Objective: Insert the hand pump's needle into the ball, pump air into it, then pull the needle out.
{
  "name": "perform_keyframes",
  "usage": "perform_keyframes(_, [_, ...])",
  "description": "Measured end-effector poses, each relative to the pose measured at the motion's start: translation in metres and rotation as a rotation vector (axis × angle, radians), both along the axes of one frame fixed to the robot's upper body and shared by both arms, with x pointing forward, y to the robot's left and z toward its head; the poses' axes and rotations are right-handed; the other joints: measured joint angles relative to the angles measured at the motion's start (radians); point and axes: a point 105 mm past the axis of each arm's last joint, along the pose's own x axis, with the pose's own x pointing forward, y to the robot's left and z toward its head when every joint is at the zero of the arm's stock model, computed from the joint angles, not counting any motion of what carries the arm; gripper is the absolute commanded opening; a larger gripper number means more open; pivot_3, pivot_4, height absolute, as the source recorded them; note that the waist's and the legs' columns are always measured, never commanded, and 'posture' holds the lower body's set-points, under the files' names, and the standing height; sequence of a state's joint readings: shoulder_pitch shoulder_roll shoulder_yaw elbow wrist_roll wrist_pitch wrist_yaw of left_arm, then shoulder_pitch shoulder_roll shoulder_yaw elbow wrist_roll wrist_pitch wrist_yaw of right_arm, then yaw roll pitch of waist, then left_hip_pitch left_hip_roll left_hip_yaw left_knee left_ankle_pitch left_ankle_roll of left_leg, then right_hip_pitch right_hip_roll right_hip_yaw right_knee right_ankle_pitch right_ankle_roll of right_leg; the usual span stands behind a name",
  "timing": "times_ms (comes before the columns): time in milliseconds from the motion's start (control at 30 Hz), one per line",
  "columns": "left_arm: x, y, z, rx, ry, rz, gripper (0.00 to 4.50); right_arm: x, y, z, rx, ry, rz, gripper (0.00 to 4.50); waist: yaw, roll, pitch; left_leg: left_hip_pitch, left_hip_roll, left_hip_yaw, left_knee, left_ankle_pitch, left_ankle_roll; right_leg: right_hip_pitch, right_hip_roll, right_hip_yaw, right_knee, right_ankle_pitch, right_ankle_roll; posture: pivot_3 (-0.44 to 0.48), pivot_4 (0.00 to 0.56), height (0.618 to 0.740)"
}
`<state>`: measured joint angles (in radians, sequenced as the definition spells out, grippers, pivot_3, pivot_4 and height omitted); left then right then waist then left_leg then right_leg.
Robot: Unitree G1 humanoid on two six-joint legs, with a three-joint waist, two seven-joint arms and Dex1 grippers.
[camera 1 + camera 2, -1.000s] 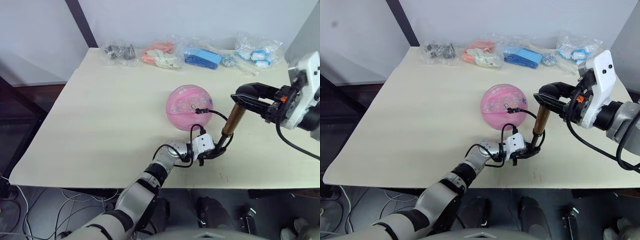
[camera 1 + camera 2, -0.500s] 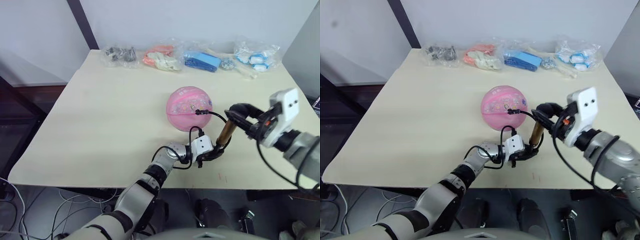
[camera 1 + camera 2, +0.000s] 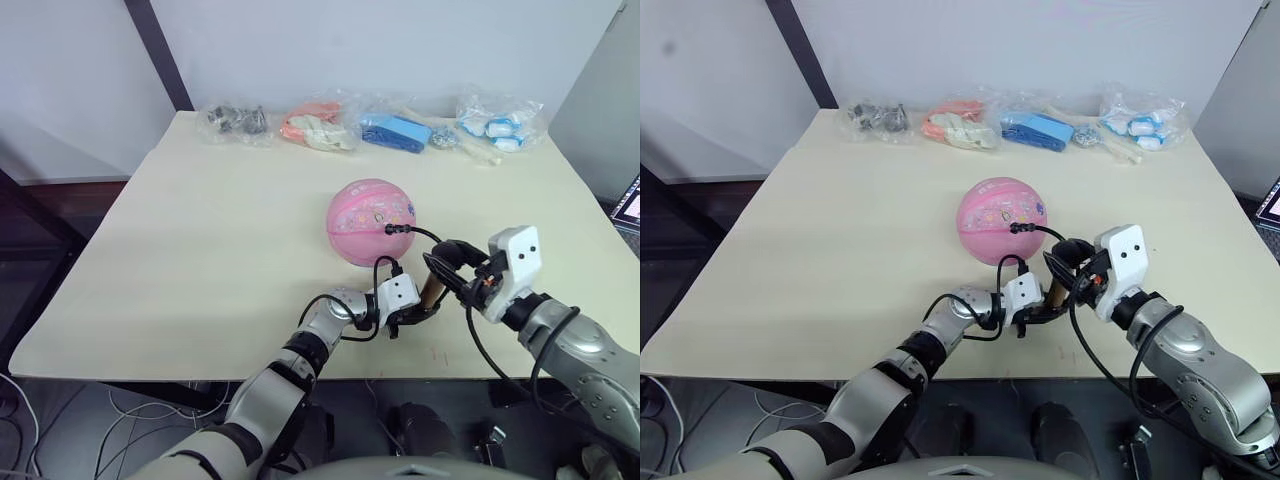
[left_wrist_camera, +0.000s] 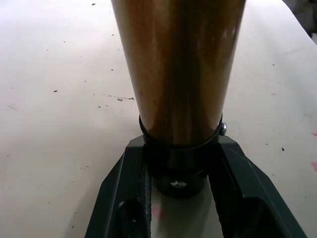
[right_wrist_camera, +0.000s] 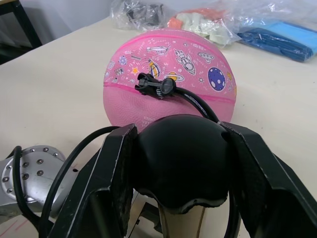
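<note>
The ball lies near the middle of the table, with its cartoon prints turned toward the robot. The needle is in the ball's valve, on the side that faces the robot; only its small black fitting is visible, pressed against the pink rubber. From this fitting the thin black hose curves away from the ball and down to the hand pump.

The hand pump stands just beside the ball, on the robot's side of it, nearly upright and a little tilted. The left gripper is closed around the black lower end of the pump, close to the table; in the left wrist view its two fingers press this black end from both sides, and the gold-bronze cylinder rises between them. The right gripper is closed over the black handle at the top of the pump; in the right wrist view the rounded black handle sits tight between the two fingers, with the ball directly behind it.

Beyond the ball, along the far edge of the table, lies a row of plastic bags with small items: dark metal parts, orange and cream pieces, blue pieces, and white-and-blue pieces.
</note>
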<state>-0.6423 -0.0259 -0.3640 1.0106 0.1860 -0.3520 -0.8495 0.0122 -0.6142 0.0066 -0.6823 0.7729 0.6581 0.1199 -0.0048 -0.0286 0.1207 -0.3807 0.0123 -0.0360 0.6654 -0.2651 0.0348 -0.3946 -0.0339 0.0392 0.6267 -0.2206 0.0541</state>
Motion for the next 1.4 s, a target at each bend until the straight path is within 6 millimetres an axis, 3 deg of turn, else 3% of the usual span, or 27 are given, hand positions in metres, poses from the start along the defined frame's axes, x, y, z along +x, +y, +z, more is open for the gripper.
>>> perform_keyframes(133, [-0.001, -0.006, 0.005, -0.017, -0.014, -0.016, 1.09, 0.0, -0.013, 0.02, -0.025, 0.044, 0.036, 2.08, 0.003, 0.008, 0.01, -0.004, -0.003, 0.001, 0.001, 0.0, 0.0, -0.003, -0.003, 0.001, 0.0, 0.001, 0.0, 0.0, 0.15, 0.74])
perform_keyframes(200, [-0.002, -0.009, 0.007, -0.025, -0.021, -0.032, 1.09, 0.0, -0.018, 0.036, -0.019, 0.047, 0.055, 2.08, 0.011, 0.014, 0.014, -0.017, -0.006, 0.001, 0.002, 0.0, 0.0, -0.014, -0.004, 0.002, 0.0, 0.006, 0.003, 0.0, 0.15, 0.74])
perform_keyframes(333, [-0.002, -0.011, 0.01, -0.03, -0.03, -0.038, 1.09, -0.004, -0.021, 0.094, -0.005, -0.057, 0.101, 2.08, 0.017, 0.015, 0.021, -0.02, -0.007, 0.002, 0.003, 0.0, 0.0, -0.016, -0.004, 0.003, 0.0, 0.007, 0.005, 0.0, 0.15, 0.74])
perform_keyframes(467, [-0.001, -0.011, 0.011, -0.03, -0.035, -0.039, 1.09, -0.008, -0.023, 0.119, -0.003, -0.086, 0.108, 2.08, 0.018, 0.015, 0.025, -0.021, -0.007, 0.002, 0.003, 0.0, 0.0, -0.016, -0.004, 0.003, 0.0, 0.007, 0.005, 0.0, 0.15, 0.74])
perform_keyframes(700, [-0.001, -0.011, 0.011, -0.03, -0.036, -0.039, 1.09, -0.011, -0.022, 0.136, -0.024, -0.093, 0.113, 2.08, 0.018, 0.013, 0.027, -0.021, -0.006, 0.002, 0.003, 0.0, 0.0, -0.016, -0.004, 0.004, 0.0, 0.007, 0.005, 0.0, 0.15, 0.74])
perform_keyframes(867, [-0.001, -0.012, 0.009, -0.026, -0.034, -0.035, 1.09, -0.012, -0.026, 0.122, 0.015, -0.115, 0.083, 2.08, 0.018, 0.009, 0.025, -0.019, -0.006, 0.002, 0.003, 0.0, 0.0, -0.014, -0.004, 0.003, -0.001, 0.007, 0.005, 0.0, 0.15, 0.74])
perform_keyframes(1200, [0.0, -0.006, 0.003, -0.011, -0.022, -0.007, 1.09, 0.004, -0.006, 0.035, 0.016, -0.02, 0.063, 2.08, 0.015, -0.002, 0.009, -0.011, -0.002, 0.002, 0.004, 0.0, 0.0, -0.01, -0.001, 0.003, 0.0, 0.003, 0.002, 0.0, 0.15, 0.74])
perform_keyframes(1400, [0.0, -0.004, 0.0, -0.005, -0.009, 0.004, 1.09, 0.006, 0.001, -0.002, 0.043, 0.001, 0.034, 2.08, 0.013, -0.003, 0.001, -0.005, -0.002, 0.002, 0.001, 0.0, 0.0, -0.005, 0.0, 0.003, 0.0, 0.002, 0.002, 0.0, 0.15, 0.74])
